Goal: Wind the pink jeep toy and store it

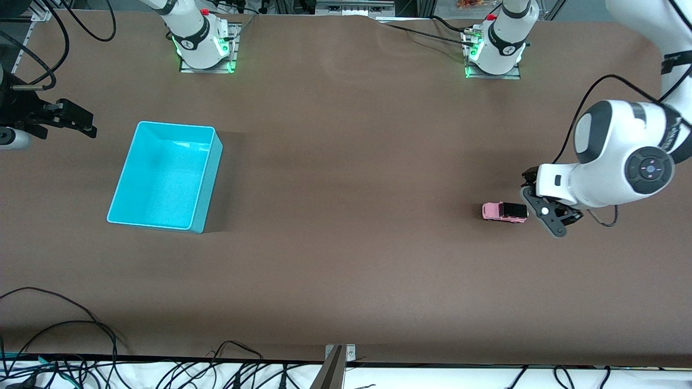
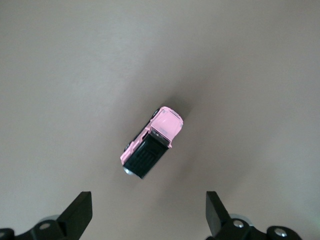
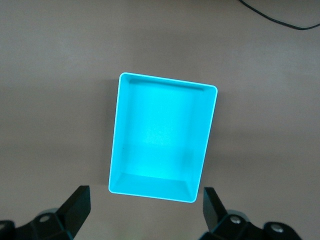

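Note:
The pink jeep toy (image 1: 504, 212) stands on the brown table toward the left arm's end, pink body with a black rear part. My left gripper (image 1: 559, 222) hangs just beside it, open. In the left wrist view the pink jeep toy (image 2: 151, 142) lies ahead of the fingertips, and nothing is between them around the left gripper (image 2: 148, 210). My right gripper (image 1: 85, 121) waits open over the table's right-arm end, beside the turquoise bin (image 1: 210, 183). The right wrist view shows the turquoise bin (image 3: 161, 135) with nothing in it, ahead of the open right gripper (image 3: 146, 207).
Both arm bases (image 1: 205, 46) (image 1: 494, 51) stand along the table edge farthest from the front camera. Loose cables (image 1: 232, 367) run along the nearest edge, and one cable (image 3: 280, 20) lies on the table past the bin.

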Controlling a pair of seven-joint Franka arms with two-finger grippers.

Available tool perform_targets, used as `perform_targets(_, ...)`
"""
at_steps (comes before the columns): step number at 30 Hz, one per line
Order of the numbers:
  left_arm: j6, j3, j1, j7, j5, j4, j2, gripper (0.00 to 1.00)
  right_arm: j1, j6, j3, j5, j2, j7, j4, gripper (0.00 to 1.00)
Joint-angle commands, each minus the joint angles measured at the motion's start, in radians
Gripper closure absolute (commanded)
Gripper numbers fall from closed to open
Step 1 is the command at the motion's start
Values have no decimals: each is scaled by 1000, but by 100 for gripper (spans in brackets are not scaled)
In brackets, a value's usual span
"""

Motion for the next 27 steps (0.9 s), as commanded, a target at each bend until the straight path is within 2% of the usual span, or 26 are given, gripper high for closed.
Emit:
perform_targets(1,134,0,2,141,37,-123,-19,0,-3,0,0,18,-4,0,7,0)
perform_targets(12,444,1,15,352,37,-335,-11,0,-3,0,0,18,-4,0,7,0)
perform_targets(27,521,3,35,568,39,-330,75,0,-3,0,0,18,-4,0,7,0)
